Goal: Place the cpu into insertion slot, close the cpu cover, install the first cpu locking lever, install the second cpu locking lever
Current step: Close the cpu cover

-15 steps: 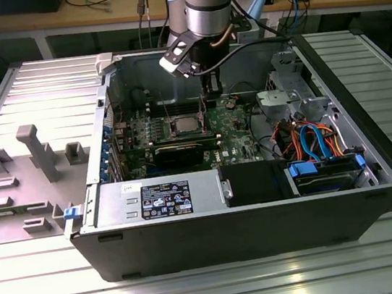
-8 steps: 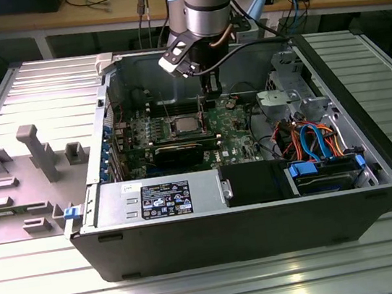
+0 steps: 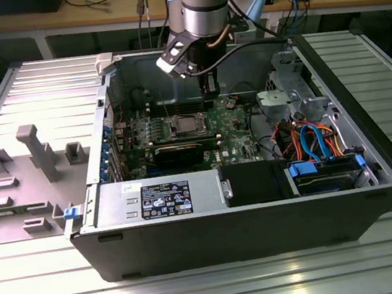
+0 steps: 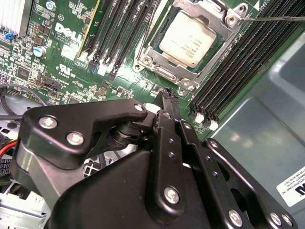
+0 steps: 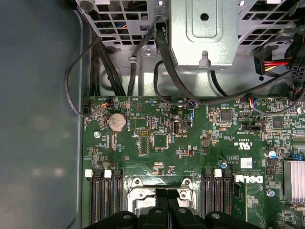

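Second wrist view: hand [image 4: 167, 96] pressed together near cpu [image 4: 188, 40] framed by cpu cover [image 4: 159, 57]; memory slots [image 4: 243, 62] either side.

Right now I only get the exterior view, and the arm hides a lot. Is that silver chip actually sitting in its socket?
Observer: Yes; in the second wrist view the cpu lies flat inside the insertion slot.
Operator: Is its lid down?
Observer: The cpu cover frames it, folded down.
Operator: And the pincer?
Observer: The pincer is shut and empty, near the insertion slot's corner.
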Action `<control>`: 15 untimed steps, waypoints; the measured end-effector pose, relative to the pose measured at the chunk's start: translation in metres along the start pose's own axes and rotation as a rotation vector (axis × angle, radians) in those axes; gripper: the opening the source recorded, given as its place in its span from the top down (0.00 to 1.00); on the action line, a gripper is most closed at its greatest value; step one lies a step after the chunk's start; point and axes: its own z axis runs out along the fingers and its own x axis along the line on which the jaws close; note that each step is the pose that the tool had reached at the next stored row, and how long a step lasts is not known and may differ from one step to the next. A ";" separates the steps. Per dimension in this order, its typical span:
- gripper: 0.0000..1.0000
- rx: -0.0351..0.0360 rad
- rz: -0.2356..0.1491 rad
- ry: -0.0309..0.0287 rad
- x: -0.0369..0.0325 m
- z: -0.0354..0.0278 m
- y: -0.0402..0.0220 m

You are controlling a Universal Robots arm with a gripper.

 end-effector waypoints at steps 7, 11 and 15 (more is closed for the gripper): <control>0.89 0.0000 0.000 0.0001 0.0000 0.0000 -0.0019; 0.89 0.0000 0.000 0.0000 0.0000 0.0001 -0.0034; 0.89 0.0001 0.000 0.0000 0.0000 0.0004 -0.0060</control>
